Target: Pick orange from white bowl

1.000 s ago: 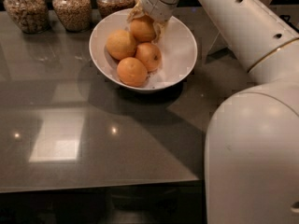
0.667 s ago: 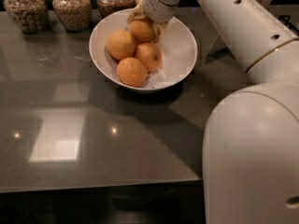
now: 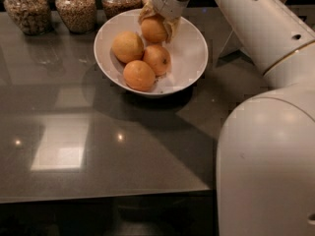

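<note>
The white bowl (image 3: 194, 58) stands on the dark countertop and holds several oranges. My gripper (image 3: 156, 26) reaches down from the top into the far side of the bowl. Its tan fingers (image 3: 172, 27) sit on both sides of the rearmost orange (image 3: 153, 30) and close on it. That orange sits at the back of the pile, touching the others. Two more plain oranges lie at the left (image 3: 128, 46) and at the front (image 3: 139, 75). One with a dark dot (image 3: 157, 59) lies in the middle.
Four glass jars of grains (image 3: 76, 6) stand in a row behind the bowl at the back left. My white arm (image 3: 256, 28) crosses the upper right, and its bulky body (image 3: 266, 166) fills the lower right. The counter's front edge (image 3: 98, 195) runs along the bottom.
Almost nothing has changed. The gripper stays around the rear orange, and the bowl and the other oranges have not moved.
</note>
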Tool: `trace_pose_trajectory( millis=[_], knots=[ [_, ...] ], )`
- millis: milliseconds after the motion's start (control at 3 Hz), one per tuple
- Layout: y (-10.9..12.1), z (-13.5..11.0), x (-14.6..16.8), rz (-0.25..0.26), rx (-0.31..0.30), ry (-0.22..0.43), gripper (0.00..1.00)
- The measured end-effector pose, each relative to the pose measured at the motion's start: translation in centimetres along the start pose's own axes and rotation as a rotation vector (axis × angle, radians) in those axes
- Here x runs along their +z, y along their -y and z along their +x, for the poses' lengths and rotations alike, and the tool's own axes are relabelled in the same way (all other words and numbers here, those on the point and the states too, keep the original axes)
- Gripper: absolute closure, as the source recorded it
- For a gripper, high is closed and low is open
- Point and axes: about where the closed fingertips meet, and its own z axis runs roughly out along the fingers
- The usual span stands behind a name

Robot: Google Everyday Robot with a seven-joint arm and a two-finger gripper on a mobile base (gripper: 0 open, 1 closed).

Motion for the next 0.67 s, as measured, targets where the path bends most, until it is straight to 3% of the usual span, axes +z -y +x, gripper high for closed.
trace_pose_trajectory(
  millis=[333,667],
  knots=[
    [0.7,0.1,-2.6,0.046,-0.002,-0.015,1.00],
    [0.2,-0.7,-5.4,0.061,-0.005,-0.015,1.00]
  ],
)
